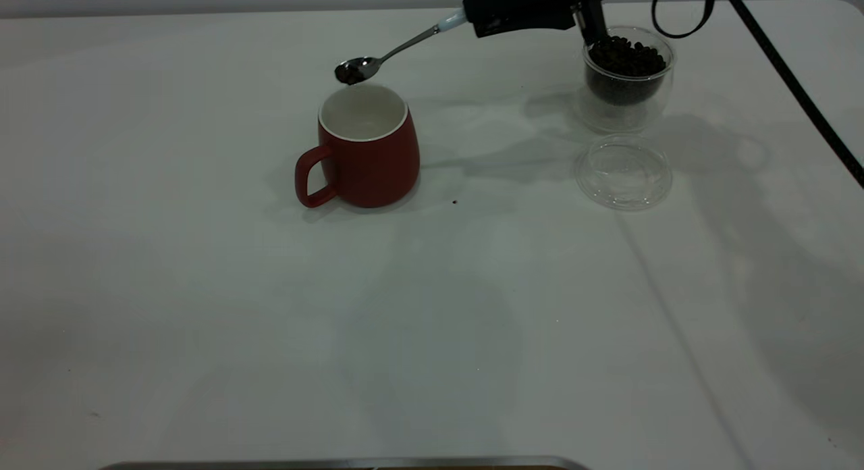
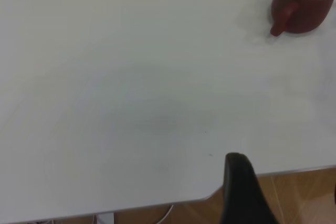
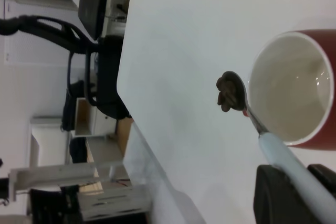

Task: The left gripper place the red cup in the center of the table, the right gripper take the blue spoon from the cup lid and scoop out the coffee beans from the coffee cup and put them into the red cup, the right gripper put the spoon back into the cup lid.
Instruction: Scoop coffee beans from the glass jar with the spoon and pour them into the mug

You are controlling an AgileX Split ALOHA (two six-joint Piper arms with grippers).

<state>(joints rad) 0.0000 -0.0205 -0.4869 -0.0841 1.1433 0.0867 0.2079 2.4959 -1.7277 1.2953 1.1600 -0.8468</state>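
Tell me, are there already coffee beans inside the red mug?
No, the right wrist view shows the red mug with a bare white inside, while the beans still sit on the spoon held by the right hand.

The cup point(image 1: 368, 146) stands on the surface point(image 1: 202, 288) near its middle, toward the far edge. The spoon point(image 1: 385, 57) hangs just above the cup's far rim, beans in its bowl. Nearer the right edge stands the coffee cup point(image 1: 626, 78), the lid point(image 1: 623, 171) lying just before it.
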